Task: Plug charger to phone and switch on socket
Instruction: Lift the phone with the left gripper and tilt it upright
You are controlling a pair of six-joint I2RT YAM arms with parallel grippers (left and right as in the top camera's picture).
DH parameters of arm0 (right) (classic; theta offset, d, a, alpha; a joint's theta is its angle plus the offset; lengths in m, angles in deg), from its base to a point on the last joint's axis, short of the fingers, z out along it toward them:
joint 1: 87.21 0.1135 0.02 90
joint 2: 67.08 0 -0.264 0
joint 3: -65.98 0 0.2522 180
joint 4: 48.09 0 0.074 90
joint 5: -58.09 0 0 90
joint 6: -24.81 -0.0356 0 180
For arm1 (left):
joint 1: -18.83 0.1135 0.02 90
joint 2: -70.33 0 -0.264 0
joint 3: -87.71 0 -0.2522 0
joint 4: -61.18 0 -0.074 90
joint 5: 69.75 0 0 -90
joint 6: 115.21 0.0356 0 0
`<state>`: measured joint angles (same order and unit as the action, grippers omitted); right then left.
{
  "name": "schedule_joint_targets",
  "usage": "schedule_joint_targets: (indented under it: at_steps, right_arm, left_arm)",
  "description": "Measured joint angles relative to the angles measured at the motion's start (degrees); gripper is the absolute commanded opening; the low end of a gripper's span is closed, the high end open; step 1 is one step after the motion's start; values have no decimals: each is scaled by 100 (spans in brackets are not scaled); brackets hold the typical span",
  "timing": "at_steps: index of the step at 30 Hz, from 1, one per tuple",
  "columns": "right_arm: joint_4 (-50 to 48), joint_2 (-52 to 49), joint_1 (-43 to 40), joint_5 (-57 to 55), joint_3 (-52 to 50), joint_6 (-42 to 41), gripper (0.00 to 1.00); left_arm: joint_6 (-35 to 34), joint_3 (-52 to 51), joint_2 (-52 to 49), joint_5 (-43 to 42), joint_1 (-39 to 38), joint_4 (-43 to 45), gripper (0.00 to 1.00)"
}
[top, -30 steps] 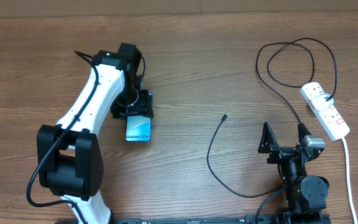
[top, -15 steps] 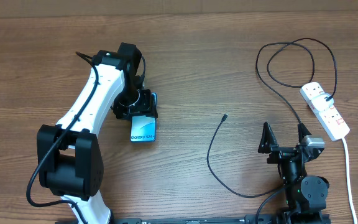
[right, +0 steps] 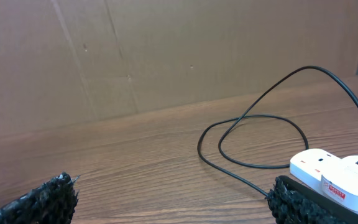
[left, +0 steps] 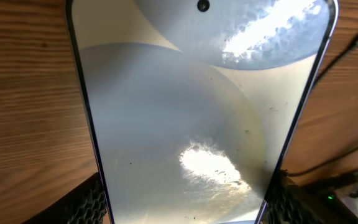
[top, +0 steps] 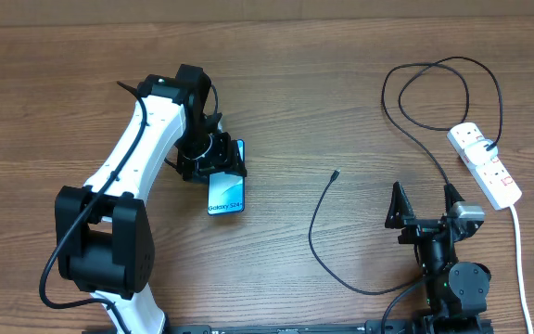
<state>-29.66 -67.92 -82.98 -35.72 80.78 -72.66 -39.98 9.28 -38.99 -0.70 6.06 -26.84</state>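
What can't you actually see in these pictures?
- Port on the phone: overhead, too small to find; left wrist, the bottom edge cuts off the near end.
- Its gripped end: overhead, the left hand covers it.
- Switches on the socket, on or off: overhead, too small; right wrist, the frame edge cuts the socket.

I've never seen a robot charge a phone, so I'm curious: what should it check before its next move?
1. Phone held in left gripper: ok, clamped on both sides.
2. Right gripper open and empty: ok.
3. Cable tip lying free on the table: ok, apart from the phone.
4. Cable's other end plugged into power strip: ok.
5. Strip's switch on: cannot tell.
6. Phone's port facing the tip: cannot tell.
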Motion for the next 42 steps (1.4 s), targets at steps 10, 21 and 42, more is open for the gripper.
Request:
schedule_joint_targets:
  at_steps: [10, 21, 42]
  right_arm:
    - [-2, 0, 0, 0, 0, 0, 100]
    - [0, 0, 0, -2, 0, 0, 100]
    - [-2, 0, 0, -2, 0, 2, 100]
  left_arm:
    - [-28, 0, 0, -702, 0, -365, 48]
    - [-28, 0, 0, -1292, 0, -673, 48]
    - [-28, 0, 0, -1552, 0, -1104, 46]
